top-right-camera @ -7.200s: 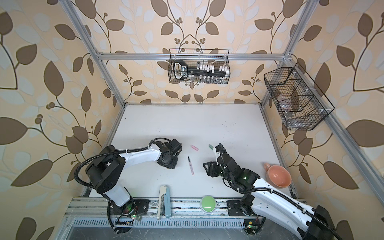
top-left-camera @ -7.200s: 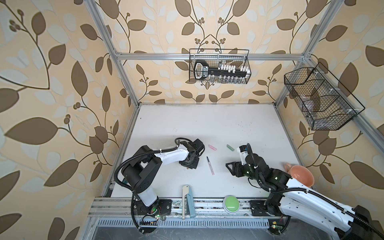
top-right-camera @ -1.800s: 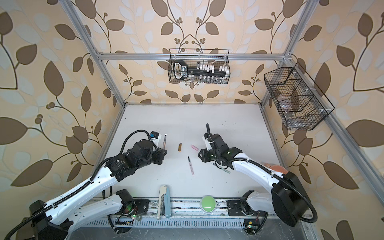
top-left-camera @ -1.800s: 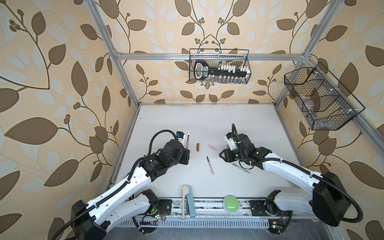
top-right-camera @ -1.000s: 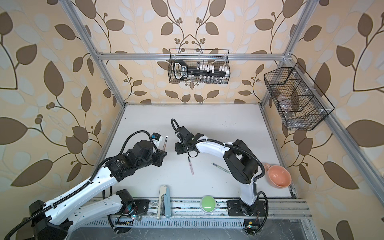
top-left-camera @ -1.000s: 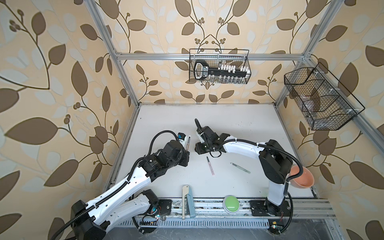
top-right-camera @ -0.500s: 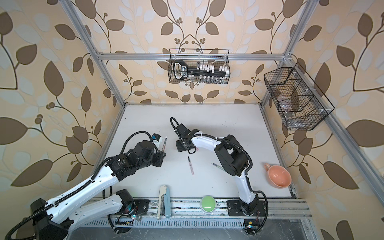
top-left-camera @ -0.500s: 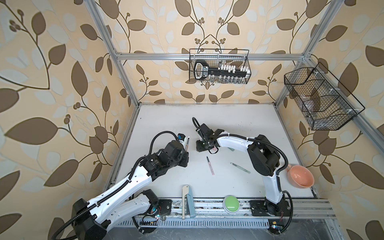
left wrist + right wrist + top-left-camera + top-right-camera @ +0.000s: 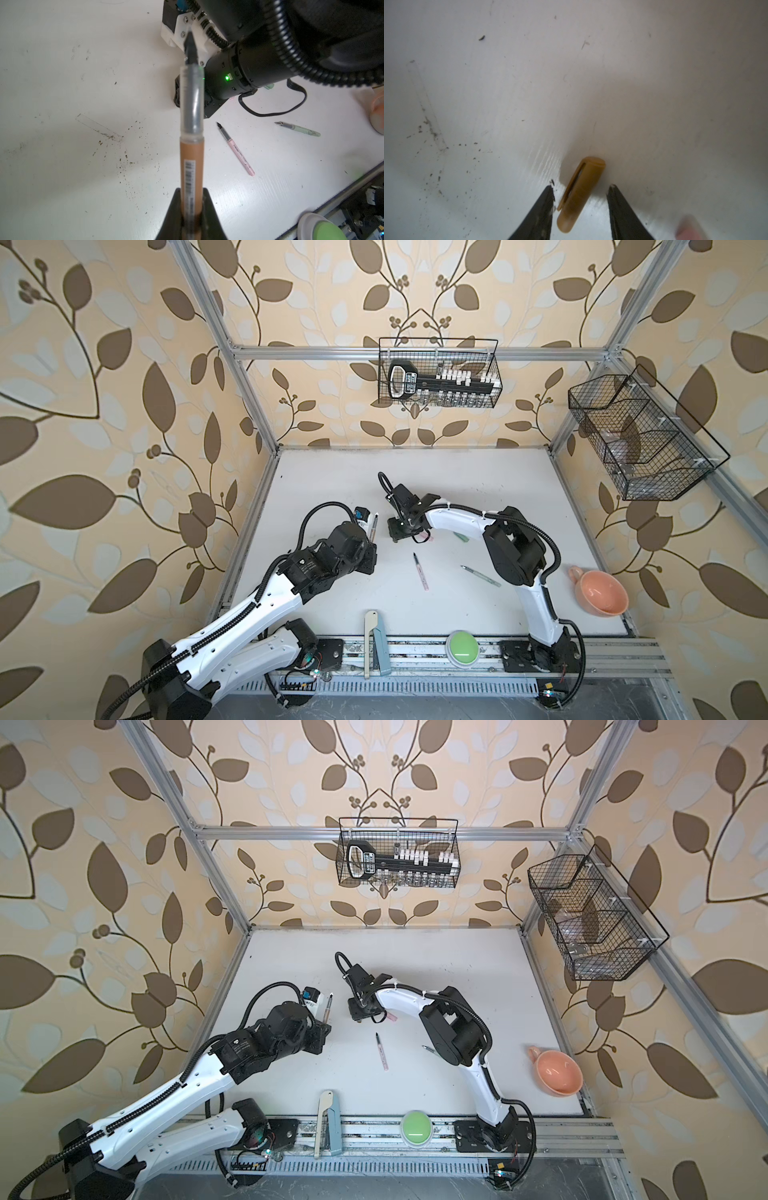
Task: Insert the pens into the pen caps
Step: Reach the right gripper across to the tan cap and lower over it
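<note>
Swung leftward from beside the green pen (image 9: pixel 481 576) over to the brown cap (image 9: pixel 581 193) with the right gripper (image 9: pixel 580 186); now straddling that cap, jaws apart on either side, cap flat on the table (image 9: pixel 478 489). Clamped with the left gripper (image 9: pixel 192 207) on the brown-orange pen (image 9: pixel 191 162), held off the table, dark tip outward. Lying mid-table: pink pen (image 9: pixel 420 571); pink cap (image 9: pixel 429 538) just beside the right gripper.

Both top views reach me evenly bright, with only faint soft shadows on the counter (image 9: pixel 498 489). In my left wrist view the brown pen (image 9: pixel 191 133) blurs close up; in the right, a broad shadow darkens the counter beyond the sharp brown cap (image 9: pixel 581 193).
</note>
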